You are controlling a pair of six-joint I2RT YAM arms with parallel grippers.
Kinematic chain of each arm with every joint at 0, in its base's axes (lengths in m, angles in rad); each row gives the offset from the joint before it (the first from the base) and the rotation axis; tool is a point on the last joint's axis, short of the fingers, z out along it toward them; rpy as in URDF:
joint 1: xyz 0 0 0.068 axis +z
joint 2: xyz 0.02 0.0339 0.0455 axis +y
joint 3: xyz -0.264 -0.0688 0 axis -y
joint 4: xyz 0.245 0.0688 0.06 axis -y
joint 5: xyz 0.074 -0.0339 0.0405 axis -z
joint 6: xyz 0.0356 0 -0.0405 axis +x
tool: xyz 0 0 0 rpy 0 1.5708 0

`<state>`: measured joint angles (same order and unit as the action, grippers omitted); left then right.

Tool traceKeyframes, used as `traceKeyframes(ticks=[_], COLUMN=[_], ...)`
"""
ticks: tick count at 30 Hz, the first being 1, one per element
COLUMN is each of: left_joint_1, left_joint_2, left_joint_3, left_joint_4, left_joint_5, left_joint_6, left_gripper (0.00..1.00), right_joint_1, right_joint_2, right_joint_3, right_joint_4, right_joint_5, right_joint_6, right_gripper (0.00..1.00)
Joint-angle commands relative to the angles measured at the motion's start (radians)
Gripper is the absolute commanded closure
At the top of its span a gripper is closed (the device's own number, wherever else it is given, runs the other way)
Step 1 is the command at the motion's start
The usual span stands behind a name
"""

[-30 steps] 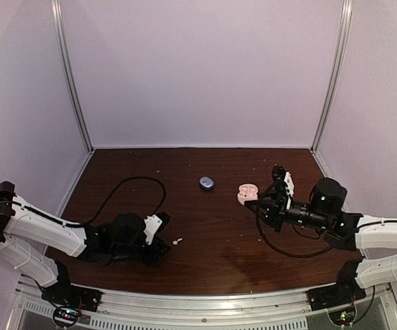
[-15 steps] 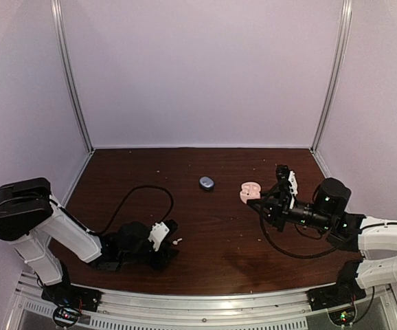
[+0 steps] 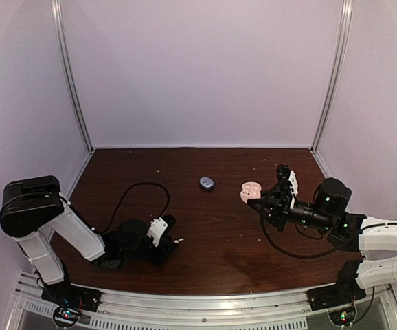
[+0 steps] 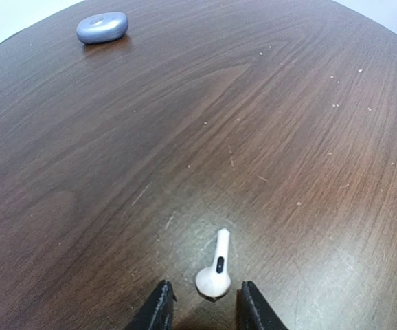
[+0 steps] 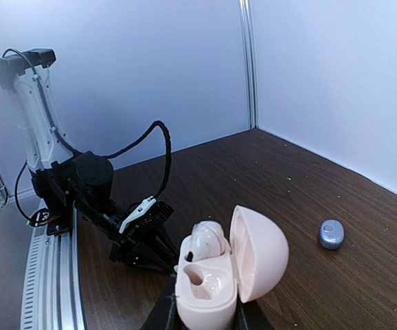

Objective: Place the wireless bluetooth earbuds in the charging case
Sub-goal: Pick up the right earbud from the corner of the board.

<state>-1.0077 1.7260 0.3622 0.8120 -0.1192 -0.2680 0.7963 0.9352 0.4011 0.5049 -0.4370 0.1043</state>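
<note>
Earbud (image 4: 216,271), white and stemmed, lies on the worktop (image 4: 288,137) between the spread fingers of the left tool (image 4: 204,308). Its bulb is nearest the tool and its stem points to twelve o'clock; we see no contact. The left arm (image 3: 75,230) is folded low, wrist near the worktop. A closed grey-blue case (image 4: 102,27) sits well apart at eleven o'clock. The right tool (image 5: 207,317) pinches the base of the pink charging case (image 5: 205,289), its lid open toward three o'clock, with one pale earbud (image 5: 204,242) seated and one socket vacant. We judge pickup is in hand; next, close on the bulb, lift and carry across.
</note>
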Motion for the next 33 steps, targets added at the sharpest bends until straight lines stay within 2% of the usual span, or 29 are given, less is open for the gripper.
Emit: traceKeyframes(ticks=[1, 5, 10, 21, 27, 33], left_joint_1=[0.006, 0.006, 0.013, 0.018, 0.017, 0.017], left_joint_2=[0.037, 0.062, 0.088, 0.06, -0.053, -0.258], left_joint_3=[0.001, 0.022, 0.032, 0.045, 0.083, 0.184], left_joint_4=[-0.014, -0.018, -0.017, -0.067, -0.21, -0.475], left_joint_5=[0.02, 0.053, 0.068, 0.091, 0.105, 0.159], left_joint_6=[0.038, 0.089, 0.108, 0.108, 0.079, 0.058], left_gripper=[0.64, 0.64, 0.69, 0.87, 0.92, 0.92], right_joint_1=[0.004, 0.003, 0.003, 0.003, 0.005, 0.008], right_joint_2=[-0.018, -0.019, -0.027, -0.025, -0.006, 0.021], right_joint_3=[0.004, 0.005, 0.005, 0.004, 0.002, 0.001], right_joint_4=[0.0, -0.005, -0.015, -0.018, -0.008, 0.028], right_joint_5=[0.022, 0.022, 0.027, 0.031, 0.013, 0.004], right_joint_6=[0.002, 0.002, 0.0, -0.003, -0.013, -0.045], right_gripper=[1.0, 1.0, 1.0, 1.0, 1.0, 1.0])
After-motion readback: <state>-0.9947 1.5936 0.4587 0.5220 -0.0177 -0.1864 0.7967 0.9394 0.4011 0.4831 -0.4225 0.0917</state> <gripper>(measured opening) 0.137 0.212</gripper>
